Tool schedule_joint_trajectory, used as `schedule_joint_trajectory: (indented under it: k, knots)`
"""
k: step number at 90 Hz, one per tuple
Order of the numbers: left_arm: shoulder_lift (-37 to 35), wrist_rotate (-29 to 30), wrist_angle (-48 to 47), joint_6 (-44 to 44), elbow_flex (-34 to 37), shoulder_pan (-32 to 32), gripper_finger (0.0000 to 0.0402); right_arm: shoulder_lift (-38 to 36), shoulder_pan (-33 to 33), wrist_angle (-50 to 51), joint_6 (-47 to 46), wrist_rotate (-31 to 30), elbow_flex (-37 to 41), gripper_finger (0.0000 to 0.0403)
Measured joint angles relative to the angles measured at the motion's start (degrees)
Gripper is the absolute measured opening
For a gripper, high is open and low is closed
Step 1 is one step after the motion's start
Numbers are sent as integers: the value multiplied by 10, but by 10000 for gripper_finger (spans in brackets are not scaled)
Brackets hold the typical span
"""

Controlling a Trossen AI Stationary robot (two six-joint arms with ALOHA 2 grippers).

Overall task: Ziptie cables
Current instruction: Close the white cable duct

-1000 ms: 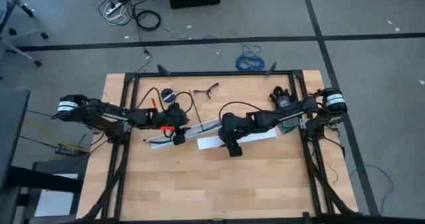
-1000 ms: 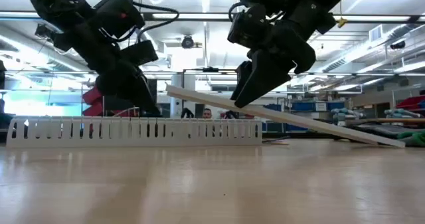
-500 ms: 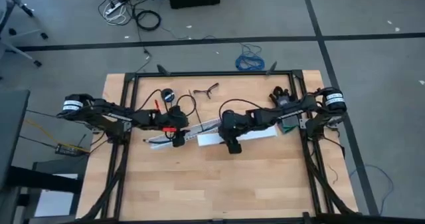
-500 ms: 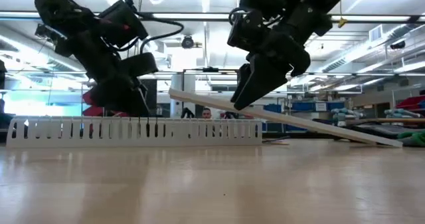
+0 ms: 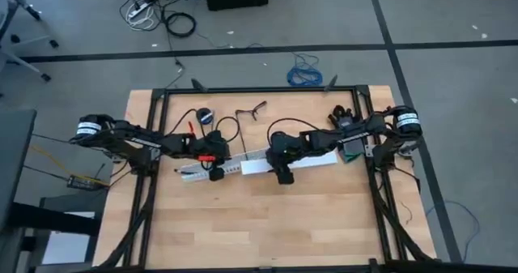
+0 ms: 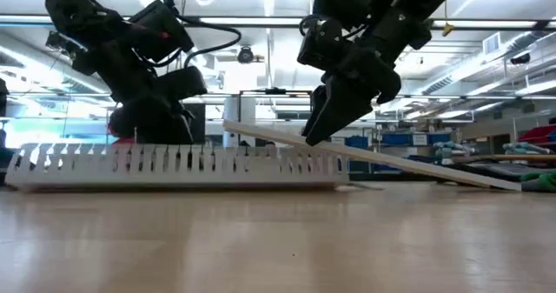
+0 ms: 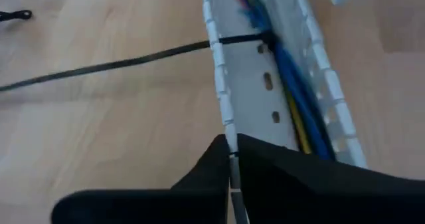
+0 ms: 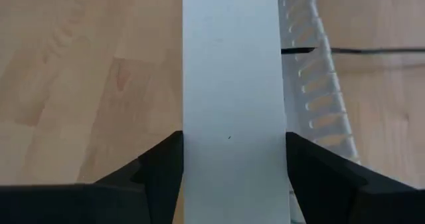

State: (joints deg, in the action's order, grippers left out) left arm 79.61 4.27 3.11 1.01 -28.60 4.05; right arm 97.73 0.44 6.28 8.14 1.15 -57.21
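White slotted strip [image 6: 174, 164], an open cable duct w/ comb-like side walls, lies on the wooden table [image 5: 267, 224] about mid-table; take it as the landmark. Cables [image 7: 292, 84] lie lengthwise inside its channel: blue, yellow and reddish strands in the left wrist view, running along the perforated floor close to one slotted wall. A thin black tie [image 7: 133, 56] crosses that channel over the cables and trails out flat onto the tabletop beside the strip. Left gripper [image 7: 231, 159] sits near the middle of the strip, fingers pinched nearly closed on the thin edge of a slotted wall; in the low view that part of the strip looks slightly raised off the table, the whole strip a bit tilted. Right gripper [image 8: 232, 177] is at one end of the strip, jaws spread wide and clamped across the width of a flat white cover [image 8: 229, 71], gripping both long edges. The cover slopes: its held end is up, just above the strip's top edge, far end resting down on the table away from the strip. In the right wrist view the cover lies alongside and partly over the strip, slotted wall showing next to it. Beyond the strip, near the table's far edge, a small black loop of wire [image 5: 252, 109].
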Motion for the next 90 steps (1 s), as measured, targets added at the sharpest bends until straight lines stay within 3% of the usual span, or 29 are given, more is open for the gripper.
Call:
schedule_joint_trajectory:
  k: [45,60,74,90]
  knots:
    - [-2,1,-29,35,-12,-23,5,-21,-9,69,26,-3,-45,234]
    - [-2,37,-64,65,-46,-60,5,-22,-16,105,20,-3,-45,234]
    - [-2,91,-91,34,-62,-68,4,-23,-17,109,1,14,-45,234]
    - [-2,89,-100,17,-67,-69,4,-23,-17,133,-21,21,-45,234]
